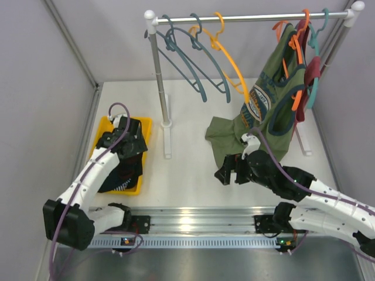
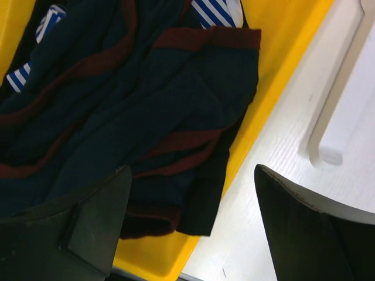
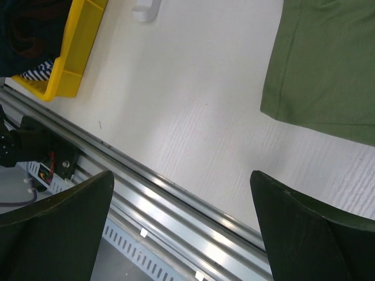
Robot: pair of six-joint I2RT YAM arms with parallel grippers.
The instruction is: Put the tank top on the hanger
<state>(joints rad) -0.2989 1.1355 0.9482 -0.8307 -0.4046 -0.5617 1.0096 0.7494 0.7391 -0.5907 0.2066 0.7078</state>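
The dark navy tank top (image 1: pixel 123 175) with maroon trim lies bunched in a yellow bin (image 1: pixel 102 126) at the left. In the left wrist view the tank top (image 2: pixel 146 99) fills the bin (image 2: pixel 281 70). My left gripper (image 1: pixel 130 151) is open just above the tank top, and its jaws (image 2: pixel 193 175) stand wide apart and empty over the bin. The yellow-orange hanger (image 1: pixel 231 58) hangs bare on the rack rail at the back. My right gripper (image 1: pixel 230 174) is open and empty (image 3: pixel 181 175), above the table beside the olive-green top.
An olive-green printed top (image 1: pixel 263 111) hangs from a red-orange hanger at the rack's right, its hem on the table (image 3: pixel 328 64). Blue-grey hangers (image 1: pixel 187 52) hang left of the yellow-orange one. The rack post (image 1: pixel 159 76) stands beside the bin. A striped garment (image 2: pixel 214 12) lies under the tank top.
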